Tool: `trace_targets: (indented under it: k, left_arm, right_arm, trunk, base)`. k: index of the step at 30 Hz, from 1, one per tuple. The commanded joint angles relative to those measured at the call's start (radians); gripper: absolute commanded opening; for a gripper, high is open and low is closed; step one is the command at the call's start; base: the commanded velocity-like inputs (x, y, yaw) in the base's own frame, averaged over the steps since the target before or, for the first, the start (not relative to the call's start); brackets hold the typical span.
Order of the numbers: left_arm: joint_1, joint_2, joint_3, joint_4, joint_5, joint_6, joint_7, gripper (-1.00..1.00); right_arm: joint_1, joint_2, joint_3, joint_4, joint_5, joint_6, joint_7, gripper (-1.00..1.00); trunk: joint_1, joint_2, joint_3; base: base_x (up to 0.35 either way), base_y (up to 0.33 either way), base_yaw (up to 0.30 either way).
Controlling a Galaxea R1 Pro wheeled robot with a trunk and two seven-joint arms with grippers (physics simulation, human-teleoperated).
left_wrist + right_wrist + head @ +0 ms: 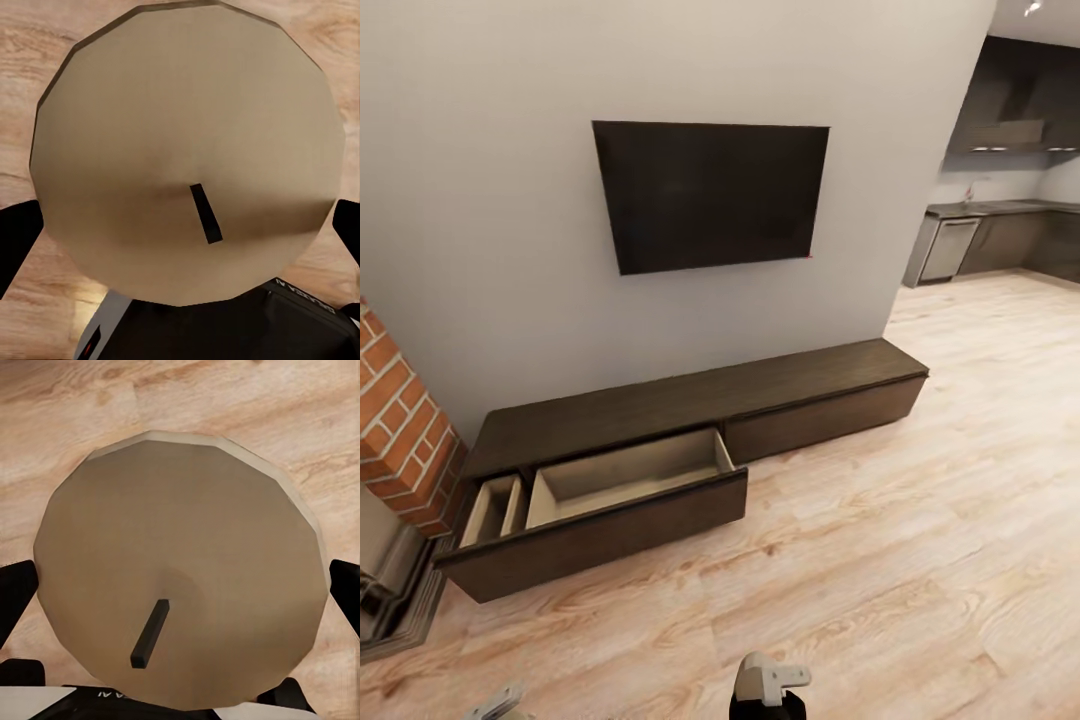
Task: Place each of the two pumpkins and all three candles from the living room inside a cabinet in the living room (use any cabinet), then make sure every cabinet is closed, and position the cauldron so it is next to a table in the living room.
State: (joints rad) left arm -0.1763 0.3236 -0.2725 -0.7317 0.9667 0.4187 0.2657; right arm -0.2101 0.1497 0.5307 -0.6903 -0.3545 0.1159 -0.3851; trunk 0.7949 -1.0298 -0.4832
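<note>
Left tool (180, 225) grips candle (187, 150); right tool (180, 600) grips second candle (180, 562).

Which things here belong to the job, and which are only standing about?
For the job:
- cabinet, its drawer pulled open
- candle between the left pincer's fingers
- candle between the right pincer's fingers

Not for the job:
- television on the wall
- brick fireplace
- kitchen counter

wall-mounted TV (712, 193), brick fireplace (400, 440), wood floor (920, 520)
</note>
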Motion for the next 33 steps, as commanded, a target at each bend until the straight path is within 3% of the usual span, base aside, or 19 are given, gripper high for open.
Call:
trace_targets:
  k: [1, 9, 27, 33]
  left_arm:
    - [0.000, 0.000, 0.000, 0.000, -0.001, 0.000, 0.000, -1.00]
    - [0.000, 0.000, 0.000, 0.000, -0.001, 0.000, 0.000, -1.00]
    - [0.000, 0.002, -0.001, 0.000, 0.000, 0.000, -0.002, -1.00]
    - [0.000, 0.002, -0.001, 0.000, 0.000, 0.000, -0.002, -1.00]
  right_arm:
    - [0.000, 0.000, 0.000, 0.000, 0.000, 0.000, 0.000, -1.00]
    - [0.000, -0.002, 0.000, -0.001, 0.001, -0.007, 0.003, -1.00]
    - [0.000, -0.001, 0.000, -0.002, 0.002, -0.010, 0.002, -1.00]
    - [0.000, -0.001, 0.000, -0.002, 0.002, -0.008, 0.002, -1.00]
  trunk:
    - [0.000, 0.000, 0.000]
    - [0.000, 0.000, 0.000]
    - [0.000, 0.000, 0.021]
    - [0.000, 0.000, 0.030]
  base:
    - [0.079, -0.202, 0.292]
    - [0.131, -0.042, 0.255]
    - [0.079, -0.001, 0.061]
    - [0.253, -0.007, 0.112]
